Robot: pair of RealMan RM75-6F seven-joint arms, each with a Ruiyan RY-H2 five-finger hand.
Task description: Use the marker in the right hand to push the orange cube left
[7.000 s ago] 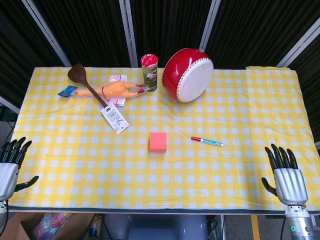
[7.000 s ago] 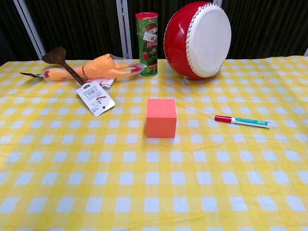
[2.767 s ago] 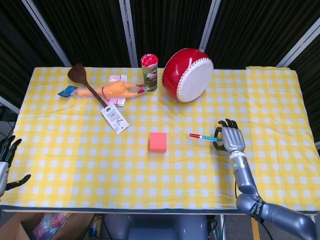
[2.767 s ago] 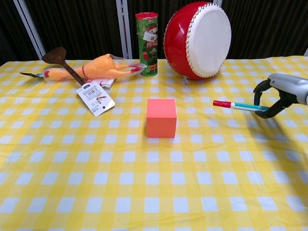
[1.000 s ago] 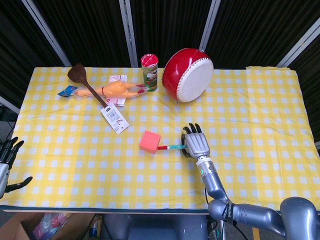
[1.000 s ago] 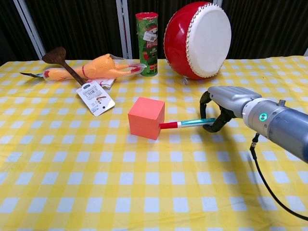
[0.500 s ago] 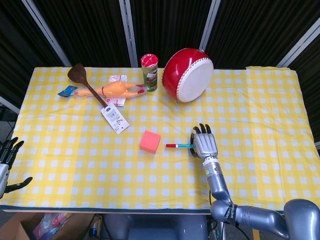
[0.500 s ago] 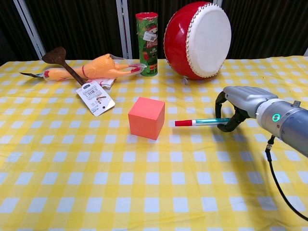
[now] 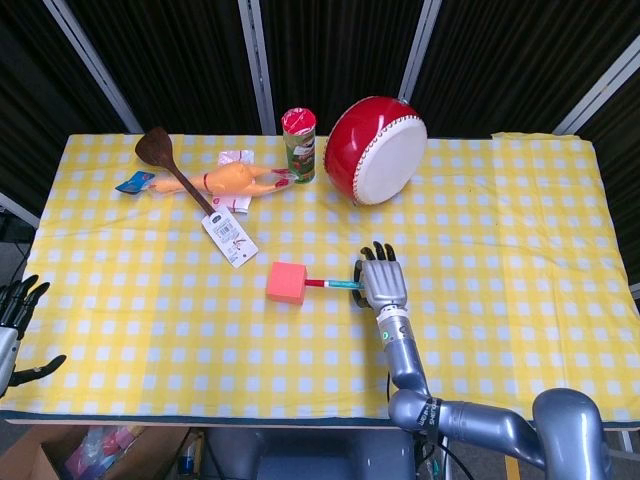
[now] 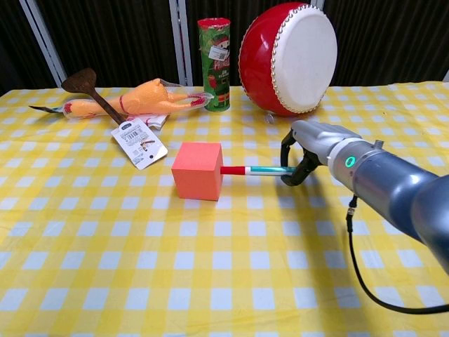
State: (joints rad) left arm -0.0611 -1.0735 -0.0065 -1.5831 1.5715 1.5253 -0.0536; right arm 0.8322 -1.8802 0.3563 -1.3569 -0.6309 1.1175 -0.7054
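Note:
The orange cube (image 9: 287, 281) (image 10: 198, 170) sits on the yellow checked cloth, left of centre. My right hand (image 9: 381, 281) (image 10: 306, 150) grips a marker (image 9: 331, 284) (image 10: 257, 170) with a teal barrel and red cap, held level and pointing left. The red cap tip touches the cube's right face. My left hand (image 9: 16, 320) hangs open off the table's lower-left corner in the head view, holding nothing.
At the back stand a red drum (image 9: 375, 149) (image 10: 289, 57) and a green can (image 9: 299, 144) (image 10: 214, 64). A rubber chicken (image 9: 233, 182) (image 10: 146, 97), a wooden spatula (image 9: 167, 164) (image 10: 88, 86) and a tagged card (image 9: 230, 238) (image 10: 139, 142) lie back left.
My right hand swung left again with the marker, its tip meeting the cube. The cube slid further left and squared up from its turned pose.

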